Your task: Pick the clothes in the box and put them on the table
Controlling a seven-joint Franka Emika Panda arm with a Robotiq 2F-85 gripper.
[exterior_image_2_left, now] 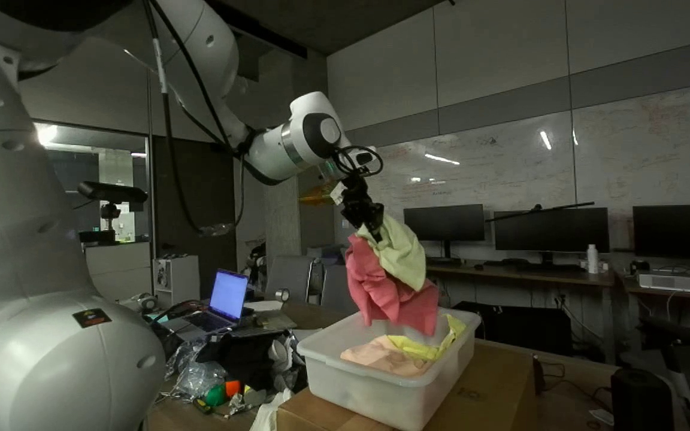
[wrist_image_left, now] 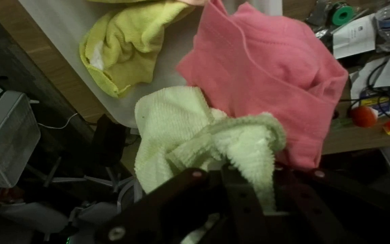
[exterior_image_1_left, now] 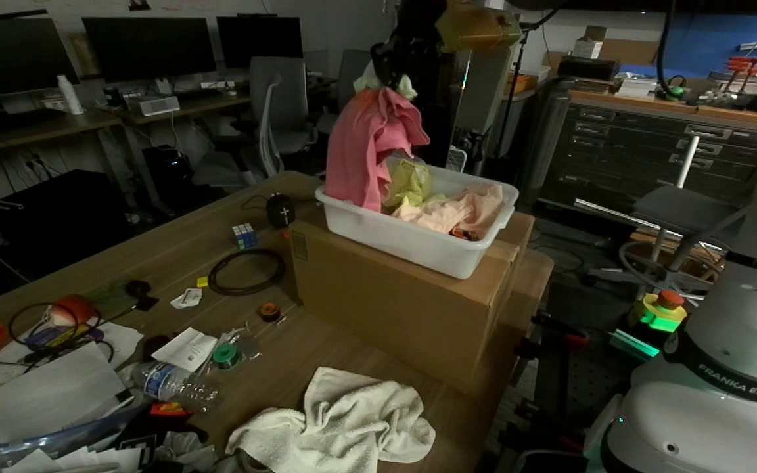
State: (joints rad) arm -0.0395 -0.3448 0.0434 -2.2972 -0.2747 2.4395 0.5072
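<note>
My gripper (exterior_image_1_left: 393, 69) is shut on a pale green cloth (exterior_image_2_left: 402, 251) above the white plastic box (exterior_image_1_left: 411, 246). In the wrist view the pale green cloth (wrist_image_left: 171, 122) runs between the fingers (wrist_image_left: 249, 176). A pink cloth (exterior_image_1_left: 368, 144) hangs with it in both exterior views, its lower end over the box; whether the fingers pinch it too is hidden. A yellow cloth (exterior_image_1_left: 411, 180) and a peach cloth (exterior_image_2_left: 381, 356) lie in the box. A white towel (exterior_image_1_left: 352, 427) lies crumpled on the table (exterior_image_1_left: 313, 341).
The white box stands on a cardboard box (exterior_image_1_left: 385, 309) on the table. A cable coil (exterior_image_1_left: 247, 271), a puzzle cube (exterior_image_1_left: 244, 236), a tape roll (exterior_image_1_left: 269, 311), a plastic bottle (exterior_image_1_left: 175, 386) and papers (exterior_image_1_left: 37, 387) lie on the table. A laptop (exterior_image_2_left: 228, 296) stands behind clutter.
</note>
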